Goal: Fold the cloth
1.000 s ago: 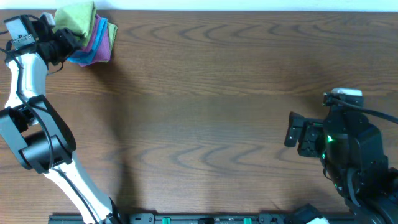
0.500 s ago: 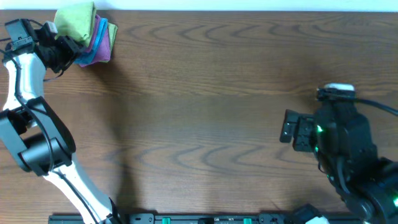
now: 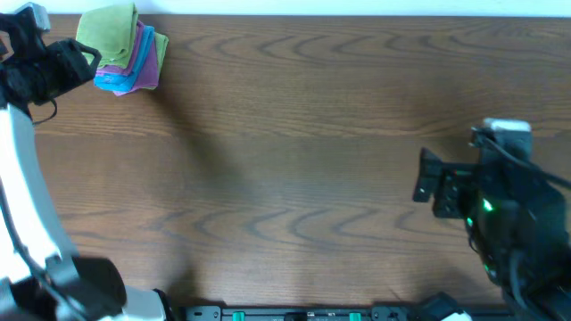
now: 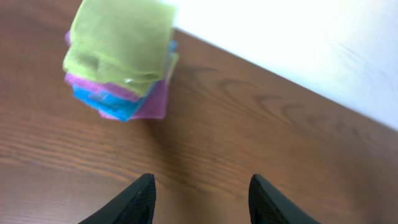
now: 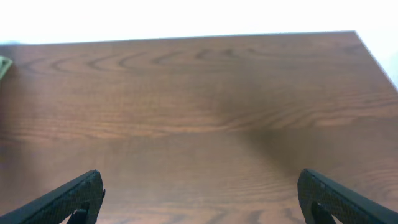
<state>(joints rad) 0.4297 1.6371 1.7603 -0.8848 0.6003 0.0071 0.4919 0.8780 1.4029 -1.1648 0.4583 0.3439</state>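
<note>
The lime-green cloth [image 3: 109, 30] lies folded on top of a small stack at the table's far left corner, over a purple cloth [image 3: 148, 55] and a light-blue cloth [image 3: 114, 83]. In the left wrist view the green cloth [image 4: 118, 42] sits ahead and to the left of the fingers. My left gripper [image 3: 82, 64] [image 4: 202, 196] is open and empty, just left of the stack and apart from it. My right gripper [image 3: 424, 183] [image 5: 202, 199] is open wide and empty over bare table at the right.
The brown wooden table [image 3: 294, 160] ends at a white back edge just behind the stack. In the left wrist view the purple cloth [image 4: 151, 99] and the light-blue cloth [image 4: 102, 102] stick out under the green one. A green sliver [image 5: 3, 65] shows at the right wrist view's left edge.
My left gripper has drawn back to the left, away from the stack, and the arm has lifted. The right arm shifted slightly. The stack has not moved.
</note>
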